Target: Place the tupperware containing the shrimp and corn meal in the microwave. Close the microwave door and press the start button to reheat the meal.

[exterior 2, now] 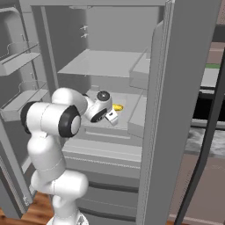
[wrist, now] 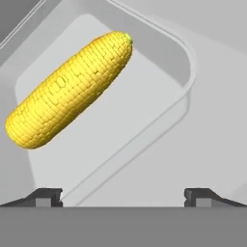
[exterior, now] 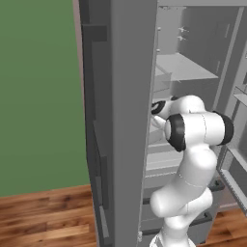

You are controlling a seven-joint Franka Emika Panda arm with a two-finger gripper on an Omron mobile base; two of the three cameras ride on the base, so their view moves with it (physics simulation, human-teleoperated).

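The corn (wrist: 70,89) lies diagonally inside the tupperware (wrist: 185,79), which rests on a middle shelf (exterior 2: 132,99) of the open refrigerator (exterior 2: 184,88). The gripper (wrist: 123,195) sits just before the tupperware's near rim, its fingertips (wrist: 48,197) spread wide apart on either side and holding nothing. The tupperware's rounded corner lies to the right of the corn.

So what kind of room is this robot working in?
Probably a home kitchen: it reaches into an open fridge with bare shelves, where corn lies in a white tupperware, and wood flooring is below.
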